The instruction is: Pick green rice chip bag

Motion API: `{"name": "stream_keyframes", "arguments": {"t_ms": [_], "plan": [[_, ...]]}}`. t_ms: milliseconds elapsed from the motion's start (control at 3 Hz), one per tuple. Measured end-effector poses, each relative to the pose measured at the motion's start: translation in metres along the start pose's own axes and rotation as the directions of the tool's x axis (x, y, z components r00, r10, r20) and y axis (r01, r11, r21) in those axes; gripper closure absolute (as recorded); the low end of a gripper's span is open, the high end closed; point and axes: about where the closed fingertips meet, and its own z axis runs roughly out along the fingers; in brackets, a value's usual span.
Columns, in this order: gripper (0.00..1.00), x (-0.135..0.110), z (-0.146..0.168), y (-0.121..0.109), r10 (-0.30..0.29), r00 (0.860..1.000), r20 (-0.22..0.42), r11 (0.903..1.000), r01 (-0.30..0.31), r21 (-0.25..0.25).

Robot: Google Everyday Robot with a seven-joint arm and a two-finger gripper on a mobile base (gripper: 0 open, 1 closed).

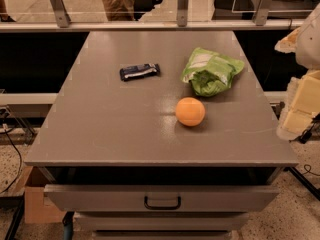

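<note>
My fingers (299, 111), their opening impossible to tell, hang off the 3 o'clock edge of the desk (100, 124), seemingly staged nearest the green rice chip bag (212, 71) at 1 o'clock.

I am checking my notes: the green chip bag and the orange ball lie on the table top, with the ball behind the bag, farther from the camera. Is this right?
Not quite: the camera view shows the orange ball in front of the green rice chip bag, nearer the camera. Both lie on the table top. The gripper is beyond the table's right edge.
</note>
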Motion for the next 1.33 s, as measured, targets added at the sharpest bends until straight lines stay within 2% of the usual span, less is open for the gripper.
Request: {"name": "stream_keyframes", "arguments": {"t_ms": [333, 667, 1000, 1333], "plan": [[0.00, 0.000, 0.000, 0.000, 0.000, 1.000, 0.000, 1.0000, 0.000, 0.000], [0.00, 0.000, 0.005, -0.012, 0.018, 0.999, 0.048, 0.9996, -0.019, 0.020], [0.00, 0.020, 0.048, -0.044, 0.059, 0.987, 0.147, 0.9978, -0.063, 0.022], [0.00, 0.039, 0.114, -0.101, 0.100, 0.956, 0.275, 0.9924, -0.116, 0.042]]}}
